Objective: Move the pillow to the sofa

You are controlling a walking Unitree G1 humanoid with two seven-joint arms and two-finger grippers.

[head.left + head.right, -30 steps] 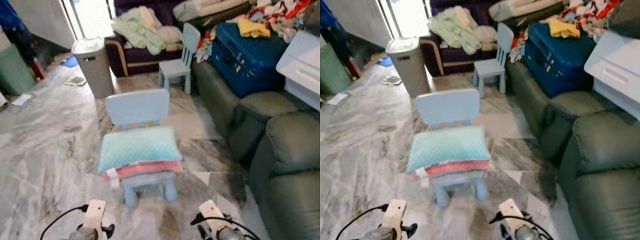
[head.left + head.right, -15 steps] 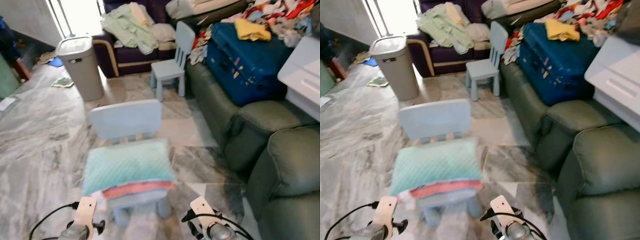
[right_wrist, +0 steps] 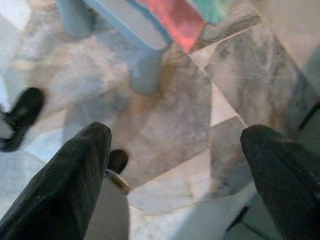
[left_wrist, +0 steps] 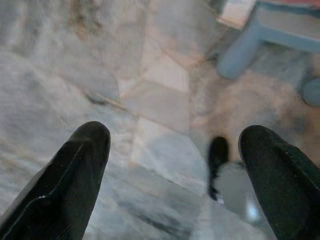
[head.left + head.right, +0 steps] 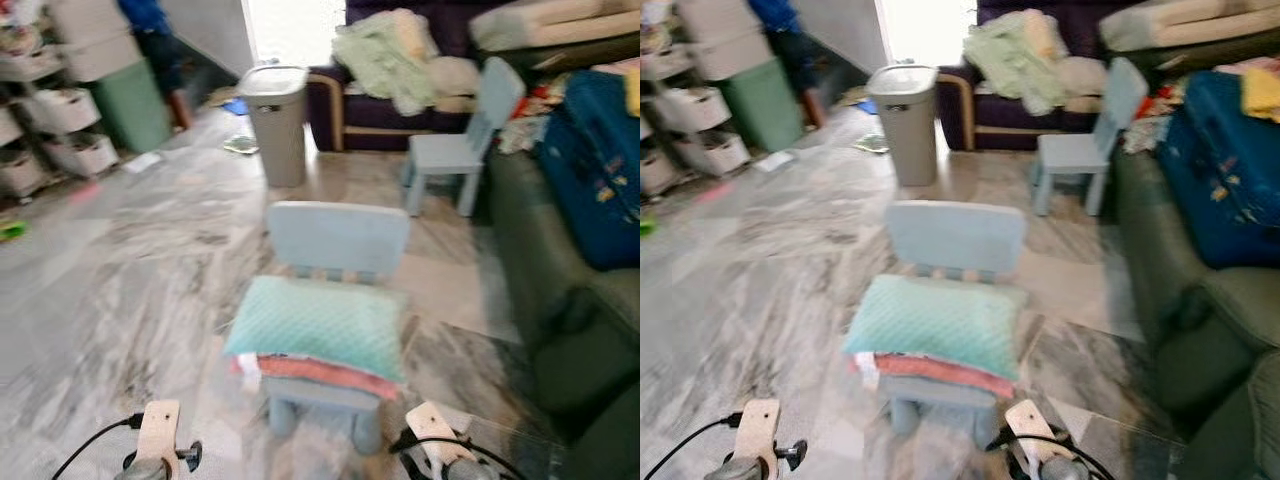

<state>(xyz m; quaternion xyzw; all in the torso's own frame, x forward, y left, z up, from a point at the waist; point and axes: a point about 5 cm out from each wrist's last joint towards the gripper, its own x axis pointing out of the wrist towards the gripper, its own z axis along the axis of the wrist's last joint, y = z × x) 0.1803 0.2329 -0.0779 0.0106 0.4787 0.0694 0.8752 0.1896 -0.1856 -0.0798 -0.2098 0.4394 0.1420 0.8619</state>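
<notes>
One pillow [image 5: 320, 325] — teal, quilted — lies across the seat of a small blue chair [image 5: 338, 240], stacked on a folded red cushion [image 5: 318, 372] whose front edge shows beneath it. Your left gripper [image 4: 175, 165] hangs low over the marble floor [image 5: 120, 260], fingers spread wide, holding nothing. Your right gripper [image 3: 180, 165] — also spread, empty — hangs just by the chair's front leg. Green sofa [image 5: 1185, 320] at your right, well apart from the pillow. Grey bin [image 5: 277, 120] beyond the chair.
</notes>
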